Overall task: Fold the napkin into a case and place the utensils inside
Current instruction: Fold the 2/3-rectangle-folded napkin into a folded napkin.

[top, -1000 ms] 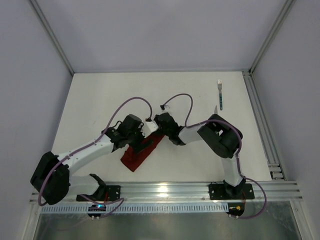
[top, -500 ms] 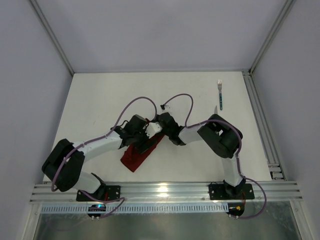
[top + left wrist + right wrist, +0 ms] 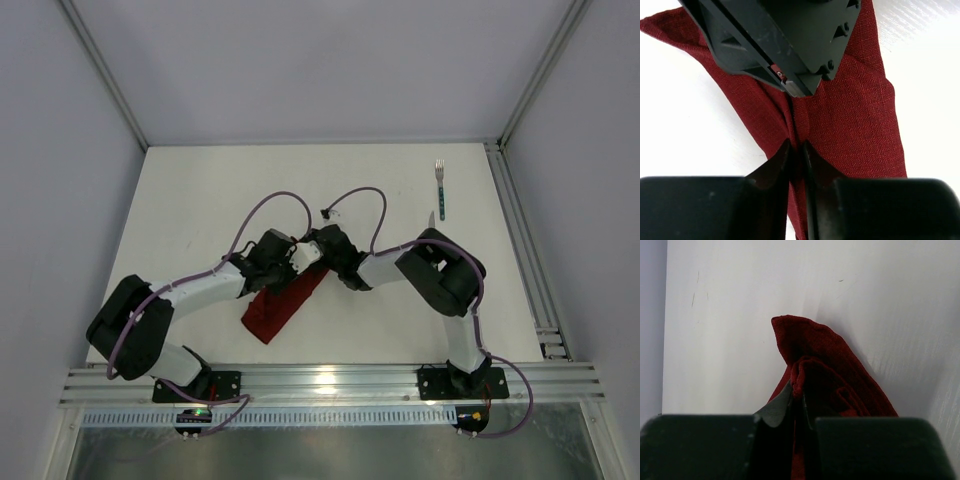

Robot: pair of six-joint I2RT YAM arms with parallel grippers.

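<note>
The dark red napkin [image 3: 275, 312] lies folded into a long narrow strip slanting across the table's near middle. At its upper end both grippers meet. My left gripper [image 3: 796, 145] is shut on a raised ridge of the napkin [image 3: 855, 115], and the right gripper's black body [image 3: 785, 40] is just ahead of it. My right gripper [image 3: 797, 392] pinches a bunched fold of the napkin [image 3: 810, 340]. The fork [image 3: 440, 188], teal-handled, lies at the far right. A silver tip of the knife [image 3: 431, 216] shows beside the right arm; the rest of it is hidden.
The white table [image 3: 200, 200] is bordered by a metal rail [image 3: 525, 250] on the right and the arms' mounting rail [image 3: 330, 380] at the near edge. Grey walls enclose the left, back and right. Cables loop above both wrists.
My left gripper has come down beside the right gripper and has gone from wide open to shut on the napkin's fold. The right arm has stayed in place.
</note>
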